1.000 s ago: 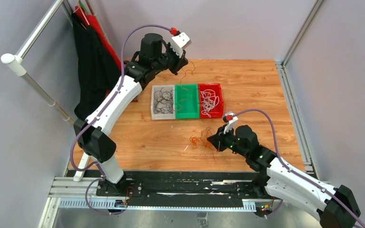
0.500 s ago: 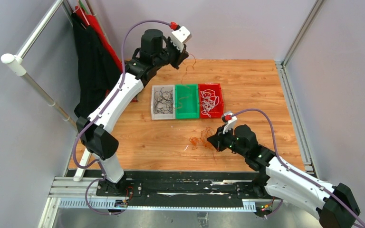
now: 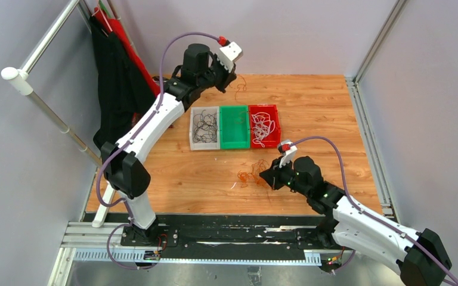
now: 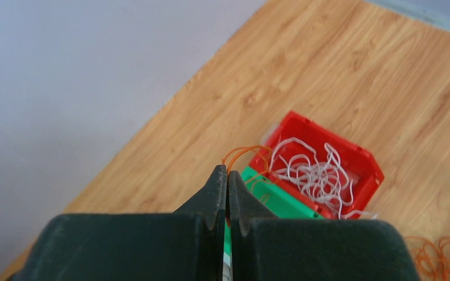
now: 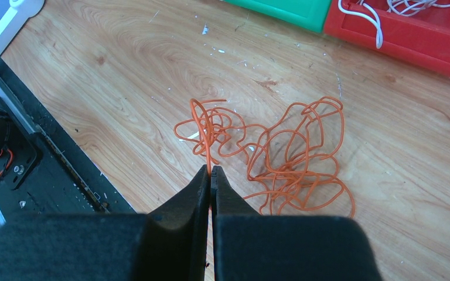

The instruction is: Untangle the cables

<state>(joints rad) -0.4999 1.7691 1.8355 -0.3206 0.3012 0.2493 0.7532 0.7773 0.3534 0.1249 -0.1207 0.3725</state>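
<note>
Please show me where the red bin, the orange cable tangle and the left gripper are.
red bin (image 4: 344, 150): left wrist view, on its upper-right rim.
orange cable tangle (image 5: 281, 153): right wrist view, on the dense middle loops.
left gripper (image 4: 227, 171): left wrist view, between its fingertips, shut on an orange cable (image 4: 246, 147).

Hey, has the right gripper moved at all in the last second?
No. The right gripper stays at the same spot in front of the red bin, shut on the orange tangle.
</note>
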